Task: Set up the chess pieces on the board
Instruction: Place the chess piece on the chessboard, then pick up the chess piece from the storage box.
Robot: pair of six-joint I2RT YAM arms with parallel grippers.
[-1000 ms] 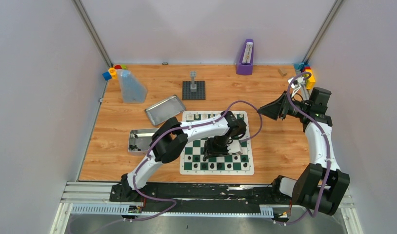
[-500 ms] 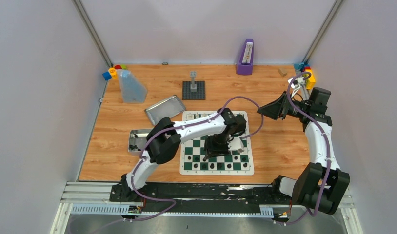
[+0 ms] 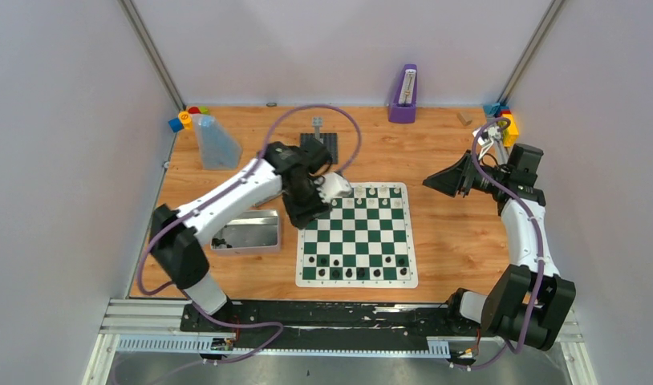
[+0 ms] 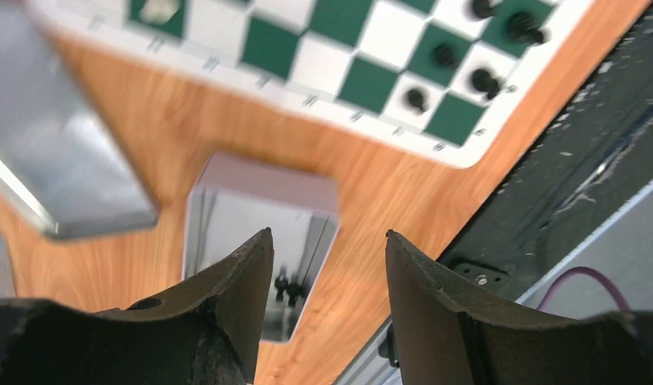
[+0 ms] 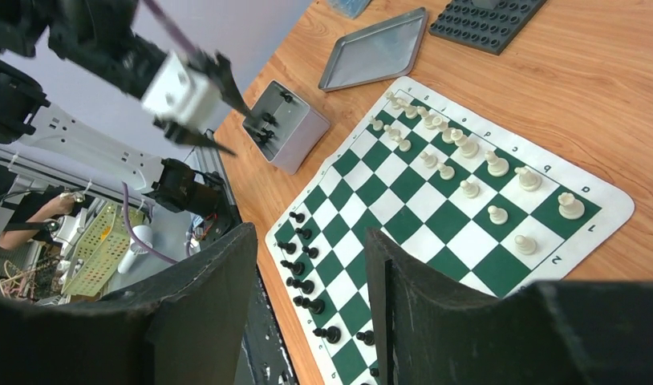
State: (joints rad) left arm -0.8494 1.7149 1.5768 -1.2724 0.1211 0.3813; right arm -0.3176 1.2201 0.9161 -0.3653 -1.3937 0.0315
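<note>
My left end effector (image 4: 327,237) hangs spread and empty beside the tin (image 4: 267,183), low in its view, where a few black pieces (image 4: 285,287) lie. The right end effector (image 5: 309,233), also spread and empty, sits right of the board (image 3: 357,231) in the top view. I judge the pieces light, hard, slick and tippy, so I'd pinch one by its slim waist.

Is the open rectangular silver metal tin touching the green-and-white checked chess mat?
Apart. The left wrist view shows a strip of bare wooden tabletop between the silver metal tin and the checked mat.
</note>
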